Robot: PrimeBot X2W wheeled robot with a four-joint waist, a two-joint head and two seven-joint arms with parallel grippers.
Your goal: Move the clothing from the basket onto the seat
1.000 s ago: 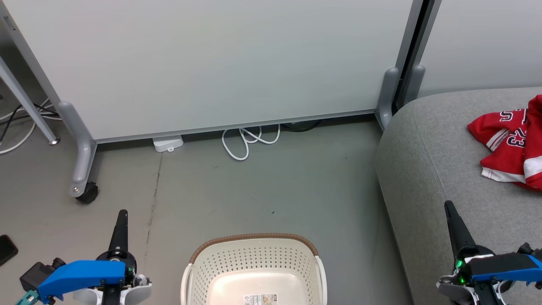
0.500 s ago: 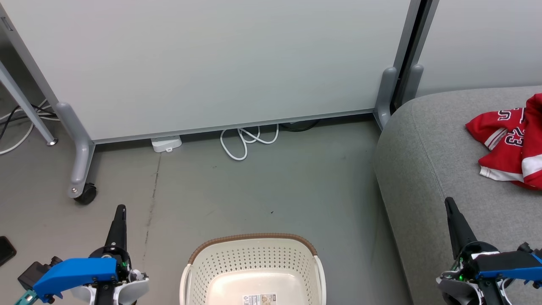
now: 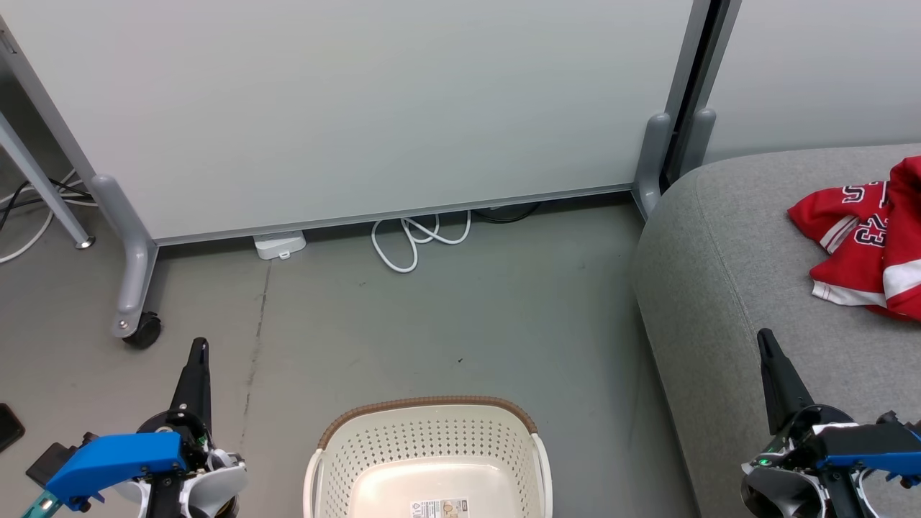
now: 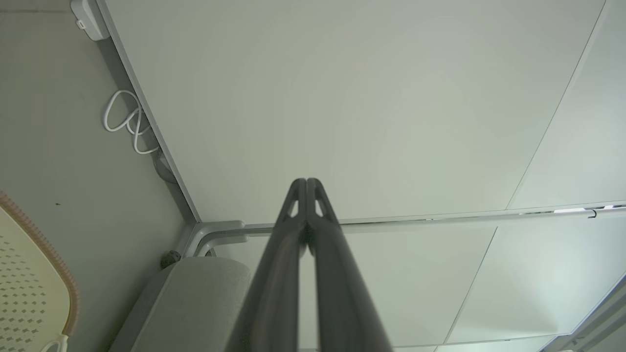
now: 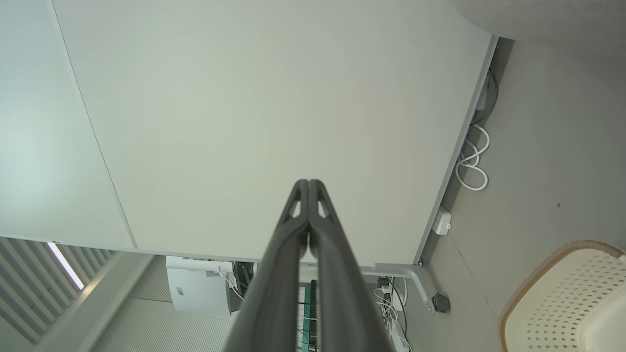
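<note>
Clothing (image 3: pixel 867 248) on seat (image 3: pixel 719 309) (right part cut off)

Number 23 on clothing (image 3: pixel 842 273); basket (image 3: pixel 432 404) label (image 3: pixel 437 508) unreadable.
</note>
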